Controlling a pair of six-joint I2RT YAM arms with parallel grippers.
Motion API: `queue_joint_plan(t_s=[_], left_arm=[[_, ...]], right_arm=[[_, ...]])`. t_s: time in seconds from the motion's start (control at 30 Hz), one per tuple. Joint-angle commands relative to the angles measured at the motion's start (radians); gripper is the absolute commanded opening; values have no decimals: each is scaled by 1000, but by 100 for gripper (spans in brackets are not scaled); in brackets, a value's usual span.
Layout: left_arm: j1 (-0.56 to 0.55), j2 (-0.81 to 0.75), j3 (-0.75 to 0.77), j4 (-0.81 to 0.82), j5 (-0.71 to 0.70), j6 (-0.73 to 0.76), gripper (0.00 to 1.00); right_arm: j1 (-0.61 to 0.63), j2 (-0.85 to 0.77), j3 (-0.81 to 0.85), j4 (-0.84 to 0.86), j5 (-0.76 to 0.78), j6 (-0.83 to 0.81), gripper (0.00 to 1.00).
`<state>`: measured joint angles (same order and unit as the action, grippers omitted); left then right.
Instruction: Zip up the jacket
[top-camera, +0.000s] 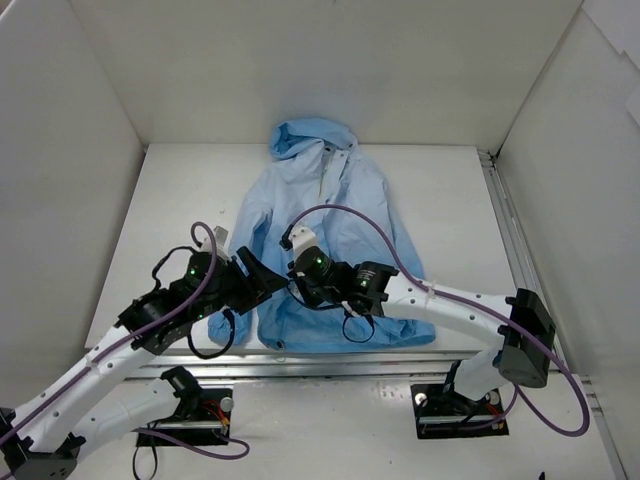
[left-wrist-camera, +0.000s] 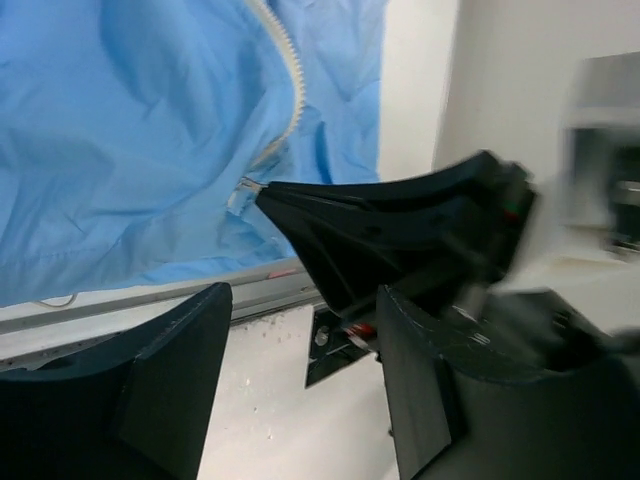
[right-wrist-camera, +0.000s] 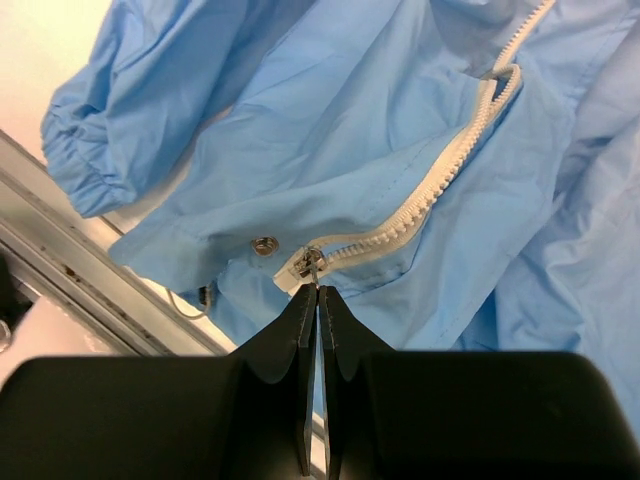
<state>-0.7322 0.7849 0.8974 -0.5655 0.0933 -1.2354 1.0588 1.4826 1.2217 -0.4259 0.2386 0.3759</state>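
Observation:
The light-blue hooded jacket (top-camera: 320, 205) lies flat on the table, hood at the far side. Its white zipper (right-wrist-camera: 440, 180) runs up from the near hem and is open above the slider. My right gripper (right-wrist-camera: 318, 292) is shut, its tips pinching the small metal zipper pull (right-wrist-camera: 309, 264) at the bottom of the zipper, beside a metal snap (right-wrist-camera: 264, 244). In the top view it (top-camera: 298, 288) sits over the jacket's lower front. My left gripper (left-wrist-camera: 300, 390) is open and empty just left of it (top-camera: 268, 280), over the jacket's lower left part.
A metal rail (top-camera: 330, 355) runs along the table's near edge under the hem. White walls stand on the left, right and far sides. Purple cables (top-camera: 350, 215) loop over the jacket. The right arm's black finger (left-wrist-camera: 400, 230) shows close in front of the left wrist camera.

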Motion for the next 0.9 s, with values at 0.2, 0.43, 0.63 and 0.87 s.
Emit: queue_joint_plan(t_s=[0.2,0.43,0.63,0.87], left_arm=[[-118,66,-54,73,-257,-92,57],[-128,76,-71,110,-311,-82,60],[-128,108,-83,151,-322,-72,60],[-128,134,-104,214,-320,-58,56]], right_arm=[[-45,-5,84,65,-84,75,0],[-69,-8,90,62,-120,83,0],[-79,-13,94,64,-148,81,0],[-86,-18,101,65,-177,81,0]])
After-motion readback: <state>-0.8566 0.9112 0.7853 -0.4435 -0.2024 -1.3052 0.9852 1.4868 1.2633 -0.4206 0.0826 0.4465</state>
